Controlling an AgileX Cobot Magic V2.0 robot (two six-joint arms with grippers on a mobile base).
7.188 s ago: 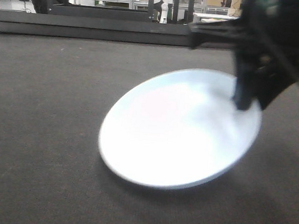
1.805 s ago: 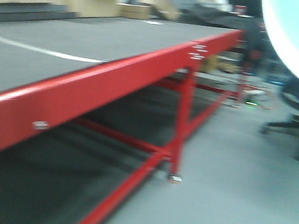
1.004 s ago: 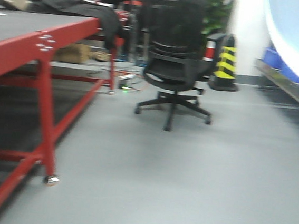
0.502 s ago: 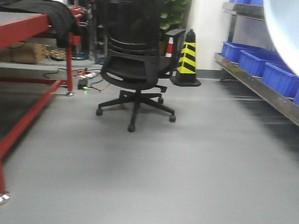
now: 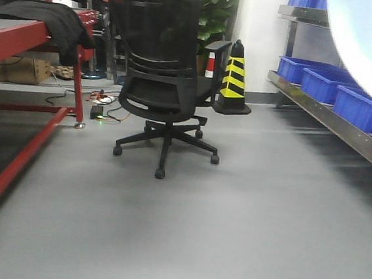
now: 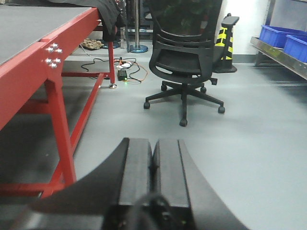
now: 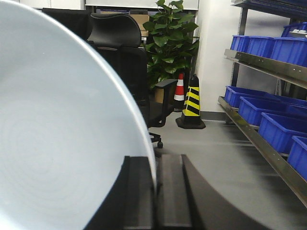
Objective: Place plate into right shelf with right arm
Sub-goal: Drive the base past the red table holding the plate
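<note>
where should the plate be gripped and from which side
By its rim, coming in edge-on to pinch both faces. The plate is thin and shallow with a wide plain face, so only the edge fits a pinch. The right gripper holds it that way.

1. Smooth grey floor (image 5: 242, 237) throughout; white wall (image 5: 259, 34) at the back.
2. Black mesh office chair (image 5: 167, 78) on castors, mid-room.
3. Red-framed desk (image 5: 15, 36) at left, black cloth (image 5: 52, 18) draped over its far end.
4. Cardboard box (image 5: 22, 70) and cables (image 5: 107, 99) beneath.
5. Yellow-and-black striped cone (image 5: 233, 78) beside leafy potted plant (image 5: 211, 10), near the wall.
</note>
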